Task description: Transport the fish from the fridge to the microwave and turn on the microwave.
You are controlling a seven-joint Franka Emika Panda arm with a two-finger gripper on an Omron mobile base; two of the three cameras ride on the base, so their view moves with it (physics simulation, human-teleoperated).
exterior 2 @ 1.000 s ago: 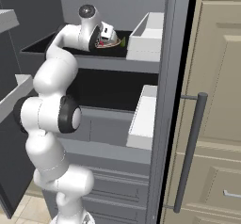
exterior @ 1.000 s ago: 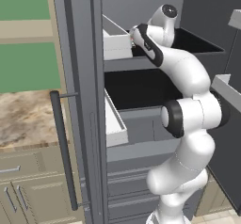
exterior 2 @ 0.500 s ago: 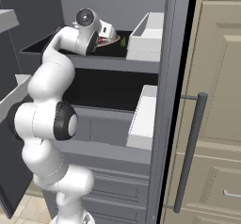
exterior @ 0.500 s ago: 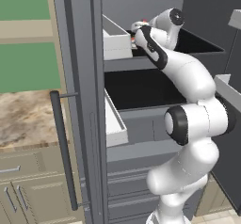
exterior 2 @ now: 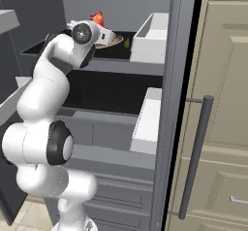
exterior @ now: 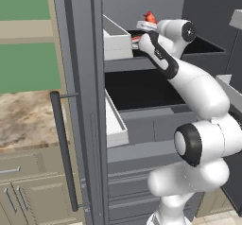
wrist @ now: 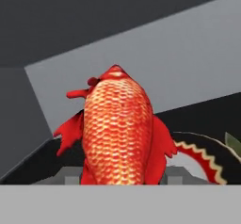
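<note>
Gripper [wrist: 123, 180] grasping the fish [wrist: 120, 133], fish raised above the patterned plate [wrist: 207, 159], inside the open fridge [exterior: 82, 101], upper shelf level

Fridge interior, top shelf as landmark

Inside the fridge [exterior: 80, 77], the fish [wrist: 117, 133] stands above the top shelf [exterior 2: 116, 65], with the plate [wrist: 207, 159] just beside it and a drawer bin [exterior 2: 152, 36] at the shelf's door side; another bin [exterior 2: 147, 123] sits below.
</note>
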